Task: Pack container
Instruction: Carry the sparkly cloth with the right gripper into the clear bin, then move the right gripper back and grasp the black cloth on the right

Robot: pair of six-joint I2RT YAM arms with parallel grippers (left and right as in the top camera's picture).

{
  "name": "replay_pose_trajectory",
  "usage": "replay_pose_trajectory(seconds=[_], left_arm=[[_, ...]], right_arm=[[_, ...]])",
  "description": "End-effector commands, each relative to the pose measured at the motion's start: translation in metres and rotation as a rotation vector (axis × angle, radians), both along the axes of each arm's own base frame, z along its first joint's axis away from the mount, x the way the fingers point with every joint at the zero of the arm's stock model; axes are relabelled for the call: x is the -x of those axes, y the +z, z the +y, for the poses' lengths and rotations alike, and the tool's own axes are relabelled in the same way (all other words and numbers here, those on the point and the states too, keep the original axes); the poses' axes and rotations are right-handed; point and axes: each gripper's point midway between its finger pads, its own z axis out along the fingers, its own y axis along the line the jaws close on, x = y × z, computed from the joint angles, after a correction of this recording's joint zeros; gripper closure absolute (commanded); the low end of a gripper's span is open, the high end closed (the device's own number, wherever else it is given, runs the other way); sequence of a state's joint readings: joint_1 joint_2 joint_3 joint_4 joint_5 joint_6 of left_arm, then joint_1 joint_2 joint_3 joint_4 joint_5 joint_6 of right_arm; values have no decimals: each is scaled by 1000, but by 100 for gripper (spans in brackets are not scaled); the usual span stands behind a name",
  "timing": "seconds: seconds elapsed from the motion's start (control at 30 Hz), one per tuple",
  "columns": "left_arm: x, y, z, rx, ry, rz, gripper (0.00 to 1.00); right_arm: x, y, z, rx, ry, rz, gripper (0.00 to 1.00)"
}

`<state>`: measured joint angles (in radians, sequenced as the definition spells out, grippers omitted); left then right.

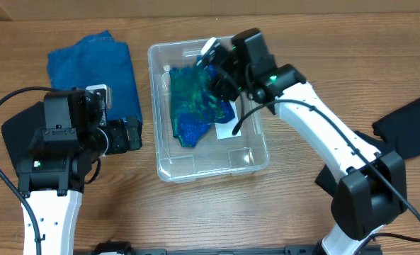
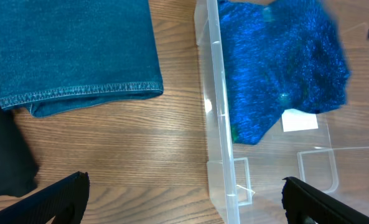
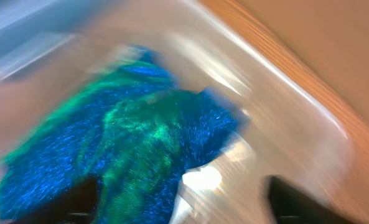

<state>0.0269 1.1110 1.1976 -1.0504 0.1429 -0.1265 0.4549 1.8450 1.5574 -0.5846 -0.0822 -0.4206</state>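
The clear container (image 1: 195, 170) stands mid-table. A shimmering blue-green cloth (image 1: 195, 106) lies inside it, partly over the white label (image 1: 227, 129). My right gripper (image 1: 220, 78) hovers over the container's far half; in the blurred right wrist view its fingers (image 3: 184, 202) are wide apart above the cloth (image 3: 128, 143) and hold nothing. My left gripper (image 1: 128, 134) is open and empty just left of the container; in its wrist view the container's left wall (image 2: 218, 124) shows between the fingers. The cloth (image 2: 277, 68) and label (image 2: 299, 120) also show there.
A folded blue denim piece (image 1: 89, 67) lies just left of the container; it also shows in the left wrist view (image 2: 72, 50). A black cloth (image 1: 15, 134) lies under my left arm, and another black cloth (image 1: 408, 127) lies at the right edge.
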Motion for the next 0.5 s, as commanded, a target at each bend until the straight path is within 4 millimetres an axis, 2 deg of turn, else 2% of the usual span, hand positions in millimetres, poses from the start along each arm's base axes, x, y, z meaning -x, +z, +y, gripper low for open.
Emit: replay_pose_trajectory(seconds=[0.0,0.07,0.13,0.2,0.23,0.3,0.33,0.4,0.47], left_arm=[[-3,9,0,-3,-11,-25,0],[-3,9,0,-3,-11,-25,0],[-3,9,0,-3,-11,-25,0],[-3,9,0,-3,-11,-25,0],[-3,9,0,-3,-11,-25,0],[-3,9,0,-3,-11,-25,0],[-3,9,0,-3,-11,-25,0],[-3,9,0,-3,-11,-25,0],[-3,9,0,-3,-11,-25,0]], right_arm=[[-27,21,-67,9,-419,-54,0],[-19,56,-61,-21,-406,-125,0],[-7,99,-69,-48,-446,-214,0],[10,140,-98,-148,-616,-265,0],[30,160,-133,-272,-790,-239,0],[57,164,-178,-389,-993,-159,0],[77,158,-213,-432,-1128,-96,0],[108,145,-263,-456,-1310,1,0],[135,128,-304,-445,-1449,90,0]])
